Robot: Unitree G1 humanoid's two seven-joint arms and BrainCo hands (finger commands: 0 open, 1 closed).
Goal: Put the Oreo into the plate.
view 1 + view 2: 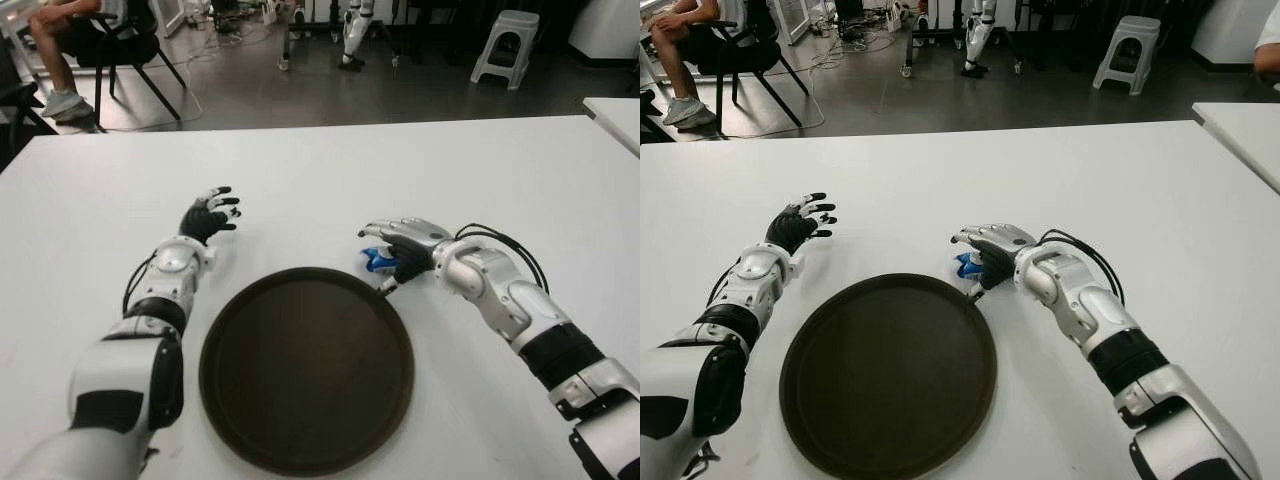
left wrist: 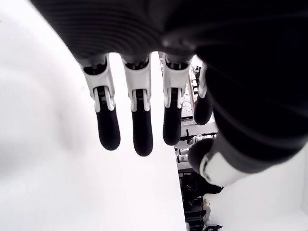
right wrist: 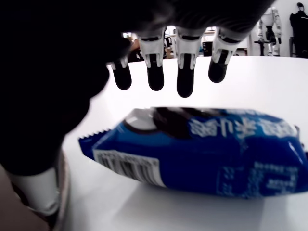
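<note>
Right hand (image 1: 395, 245): just beyond the plate's far rim, toward its right side, palm down over the Oreo (image 3: 202, 149). Fingers (image 3: 185, 77) extended and apart above the pack, not closed on it; thumb down near the rim.
Oreo: blue pack lying flat on the counter (image 1: 330, 170), just outside the plate (image 1: 306, 370), under the right hand. Whether it touches the rim, cannot tell.
Step in hand: grasp not yet made, by my reading.
How to do it well: lower the palm, curl fingers over the pack's far edge with the thumb on the near edge; pinch across the short width so the slippery wrapper doesn't slide. Lift enough to clear the rim, then carry toward the plate's middle before letting go.
Right arm pose: forearm angled in from the plate's right, wrist bent inward, cable looped at the wrist.
Left hand (image 1: 208, 218): idle, beyond the plate's far left, fingers spread, holding nothing.
</note>
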